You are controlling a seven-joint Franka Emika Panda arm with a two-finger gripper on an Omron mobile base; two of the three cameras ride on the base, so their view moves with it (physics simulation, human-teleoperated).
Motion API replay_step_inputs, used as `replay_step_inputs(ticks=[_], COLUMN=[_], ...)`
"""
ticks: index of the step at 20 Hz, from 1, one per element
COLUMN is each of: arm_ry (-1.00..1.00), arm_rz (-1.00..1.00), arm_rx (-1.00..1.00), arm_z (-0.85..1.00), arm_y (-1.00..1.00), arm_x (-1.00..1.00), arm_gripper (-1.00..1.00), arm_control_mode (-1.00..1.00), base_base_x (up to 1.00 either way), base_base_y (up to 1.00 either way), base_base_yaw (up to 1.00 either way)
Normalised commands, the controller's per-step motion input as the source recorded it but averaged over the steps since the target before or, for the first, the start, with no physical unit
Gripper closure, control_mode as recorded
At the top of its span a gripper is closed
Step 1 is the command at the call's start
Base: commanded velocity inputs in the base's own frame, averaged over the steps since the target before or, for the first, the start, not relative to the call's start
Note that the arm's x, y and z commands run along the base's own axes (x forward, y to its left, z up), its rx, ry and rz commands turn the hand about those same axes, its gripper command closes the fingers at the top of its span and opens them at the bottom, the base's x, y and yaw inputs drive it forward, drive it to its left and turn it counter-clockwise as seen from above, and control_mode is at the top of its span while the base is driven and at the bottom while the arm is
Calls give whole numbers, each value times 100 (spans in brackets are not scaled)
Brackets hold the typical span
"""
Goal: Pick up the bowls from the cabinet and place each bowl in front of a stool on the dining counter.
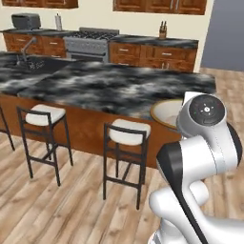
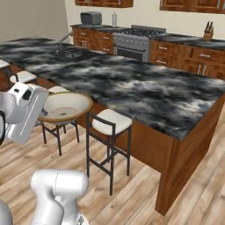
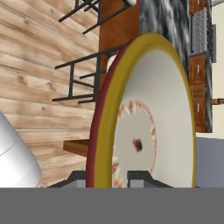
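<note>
A wide bowl (image 2: pixel 66 107), cream inside with a yellowish-olive rim, hangs level at the near edge of the dining counter (image 2: pixel 145 88). My gripper (image 3: pixel 109 177) is shut on the bowl (image 3: pixel 148 113), one fingertip on each side of its rim. In the left base view my arm hides most of the bowl (image 1: pixel 167 112), which sits by the edge of the marbled dining counter (image 1: pixel 109 86), right of a stool (image 1: pixel 127 132). Another stool (image 1: pixel 45 114) stands further left. In the right base view a stool (image 2: pixel 110 121) stands just right of the bowl.
The island holds a sink with a faucet (image 1: pixel 28 52) at its far left. Behind it run the wall counter with a toaster (image 1: pixel 26 20), a stove (image 1: pixel 90 40) and a knife block (image 1: pixel 163 31). Reddish-brown wall cabinets (image 1: pixel 157 5) hang above. A wooden floor lies around the stools.
</note>
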Motion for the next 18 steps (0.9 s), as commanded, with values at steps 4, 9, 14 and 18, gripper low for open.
replay_step_inputs(ticks=[4,9,14,18], arm_ry=[0,0,0,0], arm_rz=[0,0,0,0], arm_rx=[0,0,0,0], arm_z=[0,0,0,0], arm_y=[0,0,0,0], arm_x=[0,0,0,0], arm_gripper=[100,100,100,100], arm_control_mode=[100,100,100,100], base_base_x=[1,4,21,21], base_base_y=[100,100,100,64], base_base_yaw=[-52,-53,-49,-44])
